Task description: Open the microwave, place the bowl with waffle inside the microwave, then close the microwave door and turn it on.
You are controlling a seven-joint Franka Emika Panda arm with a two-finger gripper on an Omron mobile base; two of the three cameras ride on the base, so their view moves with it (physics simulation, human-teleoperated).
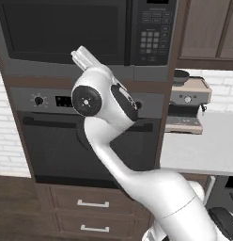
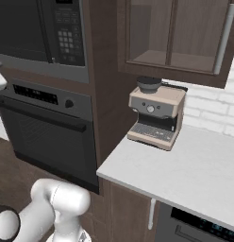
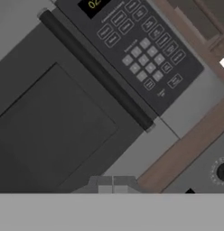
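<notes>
White arm (image 1: 137,174) of the robot rises from the lower right of the left base view, its elbow joint lying in front of the black oven (image 1: 90,141) and its wrist reaching up toward the lower edge of the microwave (image 1: 90,33). Microwave: a dark grey box mounted above the oven in a column of brown cabinetry, its door shut. Microwave door (image 3: 55,122): a dark glass panel that, in the hand view, lies directly ahead of the hand and close to it; a long dark bar handle (image 3: 95,72) runs along the door's edge, separating it from the keypad panel (image 3: 141,49). Because the hand camera is rolled, door, handle and keypad all run diagonally across that view, with the keypad up and to the right of the handle and an oven knob (image 3: 222,171) at the right edge. Gripper (image 3: 112,185): only its tips show at the bottom of the hand view, just short of the door's lower edge; the jaws are nearly closed. To the right of the appliance column, a pale grey counter (image 2: 185,175) carries a beige espresso machine (image 2: 156,116), well apart from the arm.
</notes>
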